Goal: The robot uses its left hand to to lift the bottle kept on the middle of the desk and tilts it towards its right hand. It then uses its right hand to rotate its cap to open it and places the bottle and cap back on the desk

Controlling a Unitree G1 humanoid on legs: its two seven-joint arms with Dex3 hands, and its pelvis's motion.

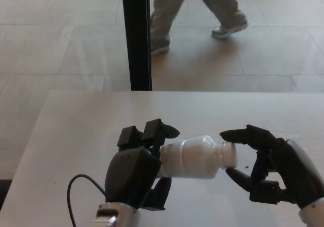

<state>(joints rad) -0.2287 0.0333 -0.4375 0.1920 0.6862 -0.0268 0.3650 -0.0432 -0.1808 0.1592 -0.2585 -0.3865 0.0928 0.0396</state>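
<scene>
A white plastic bottle [192, 159] lies tilted almost level above the desk, its white cap [229, 154] pointing to the picture's right. My left hand [136, 174] is shut on the bottle's base end, with its fingers curled over the top. My right hand [268, 169] is at the cap end. One fingertip [229, 135] sits just above the cap and the thumb [237, 178] just below and right of it. A small gap shows on both sides, so the hand holds nothing.
The pale desk [76, 131] fills the lower half of the view. A black cable [73, 196] loops beside my left wrist. A black pillar [135, 35] stands behind the desk, and a person's legs [197, 12] cross the tiled floor beyond it.
</scene>
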